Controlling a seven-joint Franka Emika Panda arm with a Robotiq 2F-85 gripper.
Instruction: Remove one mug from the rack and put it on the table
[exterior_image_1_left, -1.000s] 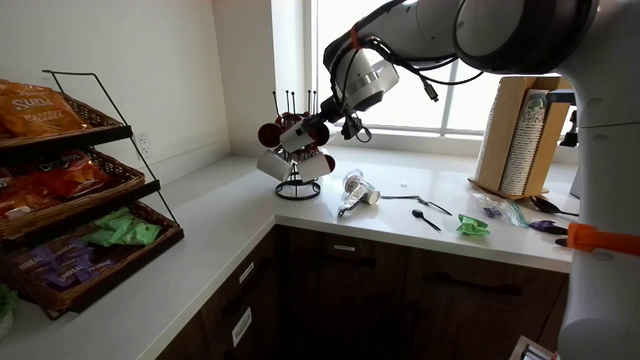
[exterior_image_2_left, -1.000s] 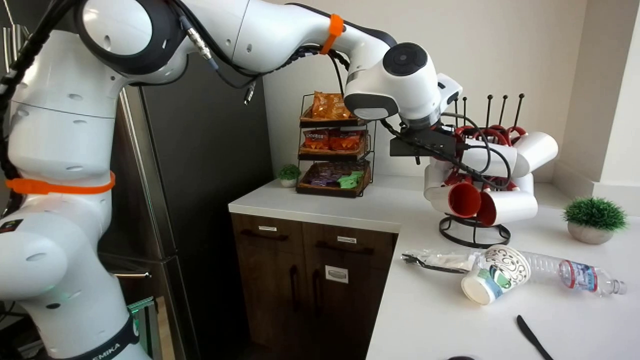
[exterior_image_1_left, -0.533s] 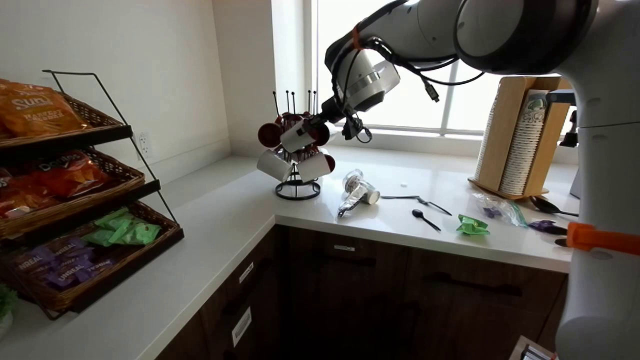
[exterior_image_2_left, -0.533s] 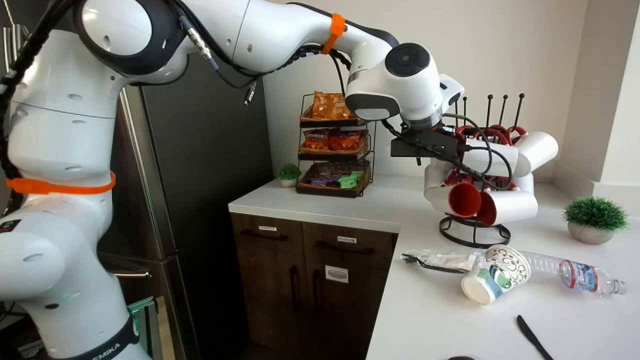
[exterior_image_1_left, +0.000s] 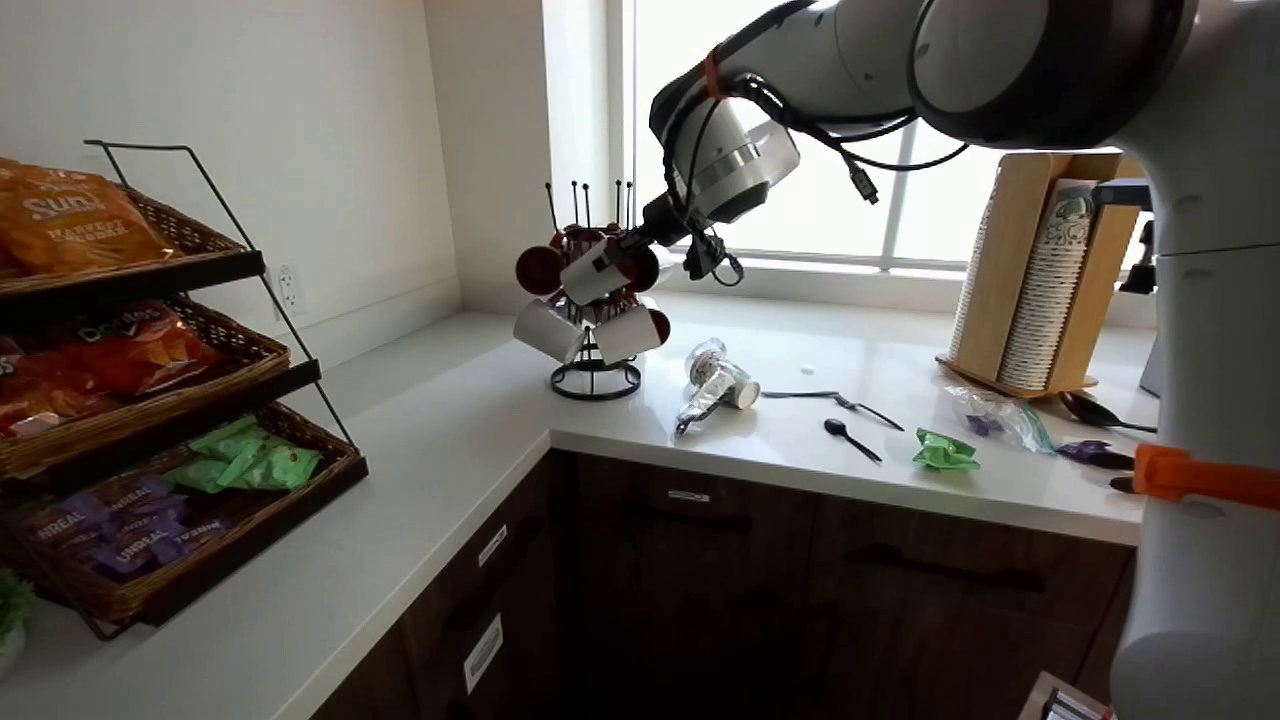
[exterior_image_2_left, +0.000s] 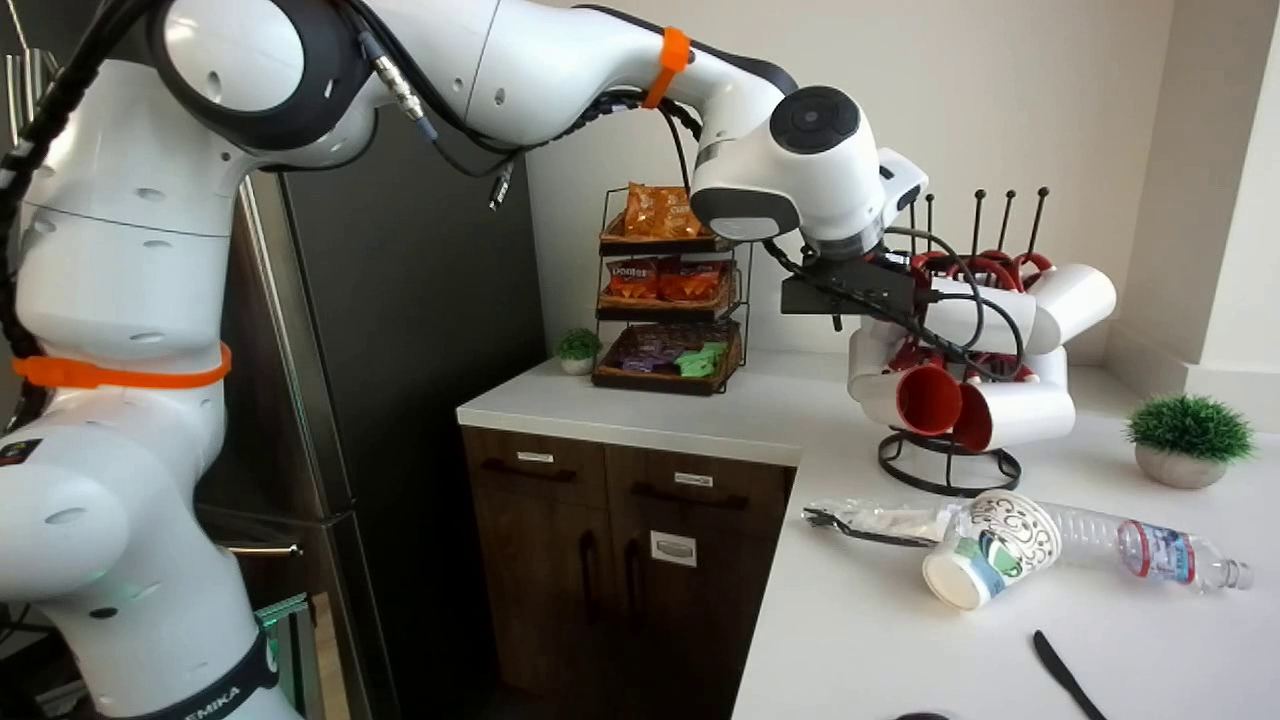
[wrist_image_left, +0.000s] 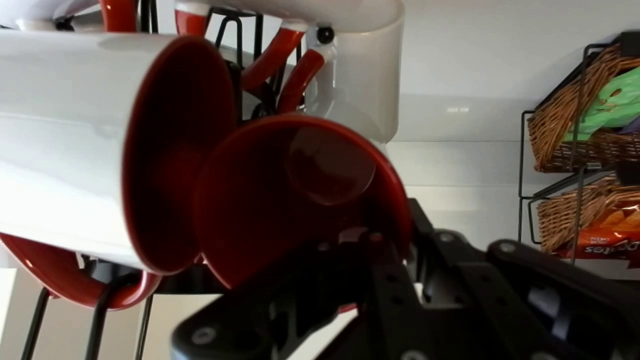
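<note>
Gripping one red-lined white mug (wrist_image_left: 300, 200) by the rim, the claw (wrist_image_left: 398, 224) has one finger (wrist_image_left: 392, 290) inside, one outside; the mug is at the claw's tips, on the black mug tree (exterior_image_1_left: 597, 396); five ball-tipped prongs (exterior_image_2_left: 980, 194) stand higher; below the claw, one paper cup (exterior_image_2_left: 1000, 550) and one plastic water bottle (exterior_image_2_left: 1158, 552) lie on the countertop (exterior_image_2_left: 900, 655).

Bright window (exterior_image_1_left: 830, 222), pale walls (exterior_image_1_left: 300, 110), tall dark fridge (exterior_image_2_left: 425, 320).
</note>
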